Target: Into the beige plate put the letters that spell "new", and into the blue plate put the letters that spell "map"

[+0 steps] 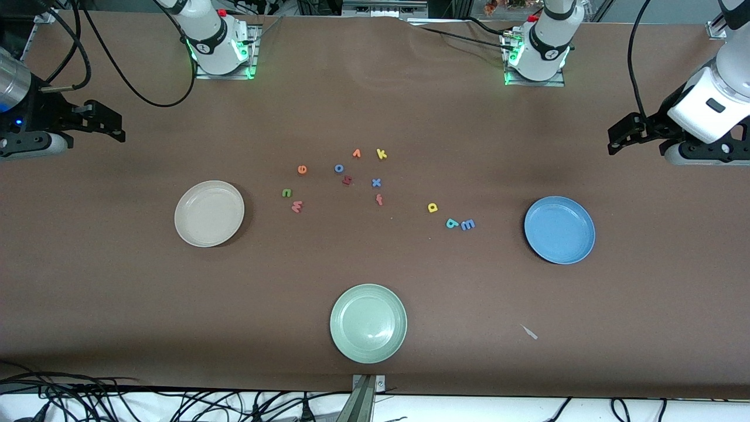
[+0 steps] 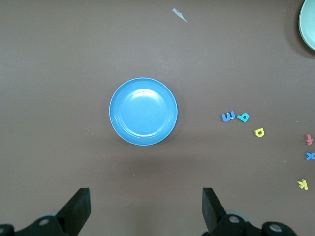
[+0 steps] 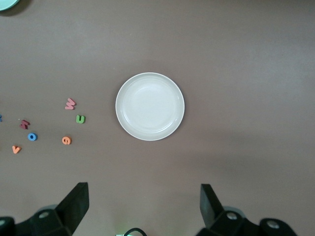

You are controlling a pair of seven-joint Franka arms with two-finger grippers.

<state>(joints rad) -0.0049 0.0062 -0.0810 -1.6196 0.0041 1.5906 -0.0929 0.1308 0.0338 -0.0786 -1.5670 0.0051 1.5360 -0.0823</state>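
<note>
Front view: nothing has been sorted, and the beige plate (image 1: 209,213) and the blue plate (image 1: 559,230) are both seen empty, one toward each end of the table. The green "n" (image 1: 286,192), orange "e" (image 1: 302,169) and pinkish-red "w" (image 1: 297,206) are grouped near the beige plate; the yellow "p" (image 1: 432,207), teal "a" (image 1: 451,223) and blue "m" (image 1: 467,224) lie toward the blue plate, the last two almost touching. The orange "v" (image 1: 356,153), yellow "k" (image 1: 381,154), blue "o" (image 1: 339,168) and red "f" (image 1: 379,200) must be left alone. Left wrist view: the left gripper (image 2: 145,209) is held high above the blue plate, fingers spread wide, nothing held. Right wrist view: the right gripper (image 3: 143,206) is likewise spread and empty above the beige plate. A low, centred descent is advised, since such small flat letters are easily pushed aside.
</note>
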